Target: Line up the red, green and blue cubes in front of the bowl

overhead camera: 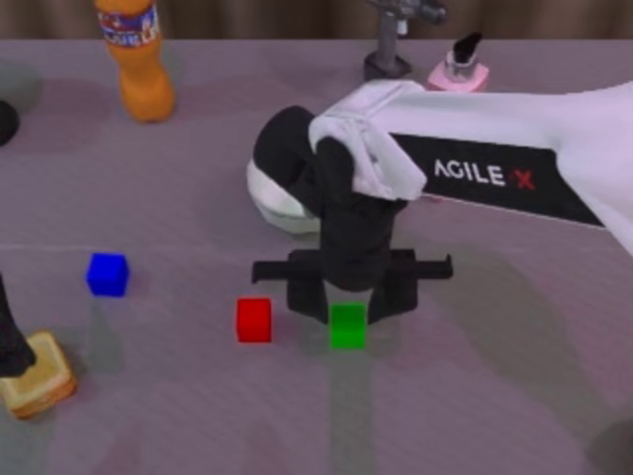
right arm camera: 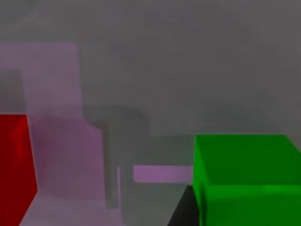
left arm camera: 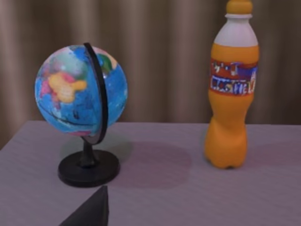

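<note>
Top view: right gripper point(overhead camera: 348, 315) sits at the small solid green cube point(overhead camera: 347, 326), right of the red cube point(overhead camera: 253, 320), fronting the white bowl point(overhead camera: 269, 198); finger spread not discernible. Cube likely light, rigid, smooth-sided; pinch opposite flat faces.

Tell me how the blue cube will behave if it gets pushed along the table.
The blue cube looks rigid and flat-faced, so it would probably slide rather than roll. It sits low and squat, so tipping seems unlikely. An off-centre push might turn it.
</note>
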